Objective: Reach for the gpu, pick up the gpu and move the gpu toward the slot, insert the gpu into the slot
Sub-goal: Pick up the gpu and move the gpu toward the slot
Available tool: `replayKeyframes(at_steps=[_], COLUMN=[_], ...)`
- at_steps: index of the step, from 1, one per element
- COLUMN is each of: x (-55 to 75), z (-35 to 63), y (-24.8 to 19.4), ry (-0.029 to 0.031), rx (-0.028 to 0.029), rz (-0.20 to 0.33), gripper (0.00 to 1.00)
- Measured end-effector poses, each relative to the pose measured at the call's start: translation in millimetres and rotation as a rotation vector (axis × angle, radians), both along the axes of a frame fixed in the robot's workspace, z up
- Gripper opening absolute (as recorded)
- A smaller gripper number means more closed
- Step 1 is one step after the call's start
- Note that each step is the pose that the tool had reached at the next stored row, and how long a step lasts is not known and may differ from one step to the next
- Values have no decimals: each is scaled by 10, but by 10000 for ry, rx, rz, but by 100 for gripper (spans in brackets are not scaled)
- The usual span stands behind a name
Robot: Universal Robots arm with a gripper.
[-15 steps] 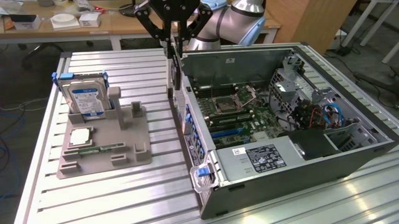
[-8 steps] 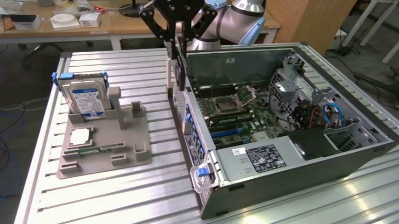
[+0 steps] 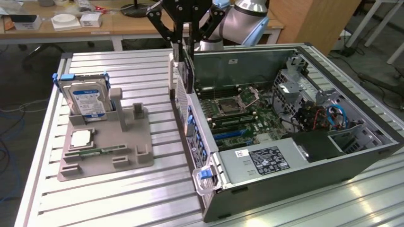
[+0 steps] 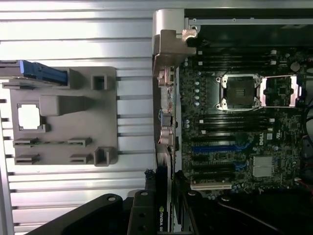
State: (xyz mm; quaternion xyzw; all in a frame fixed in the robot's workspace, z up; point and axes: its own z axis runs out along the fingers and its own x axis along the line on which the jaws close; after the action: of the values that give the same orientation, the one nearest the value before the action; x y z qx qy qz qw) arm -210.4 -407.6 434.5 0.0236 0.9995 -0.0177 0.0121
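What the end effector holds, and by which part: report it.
The end effector grips the gpu by its top edge, with the card hanging below.

A ribbed metal table carries a grey parts stand and, beside it, an open computer case.

The thin dark rectangular gpu card is marked by what may be a green logo. The flat green motherboard is crossed by black and blue slots. The silvery metal table is ribbed.

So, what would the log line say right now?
gripper: shut on gpu | gpu: upright at case rear edge | inserted: no
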Motion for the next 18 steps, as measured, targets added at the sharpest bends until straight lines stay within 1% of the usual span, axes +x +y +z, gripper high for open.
replayKeyframes(at_steps=[18], x=[277], z=[0], y=[-1], ry=[0], rx=[-3], rz=[0], gripper=[25])
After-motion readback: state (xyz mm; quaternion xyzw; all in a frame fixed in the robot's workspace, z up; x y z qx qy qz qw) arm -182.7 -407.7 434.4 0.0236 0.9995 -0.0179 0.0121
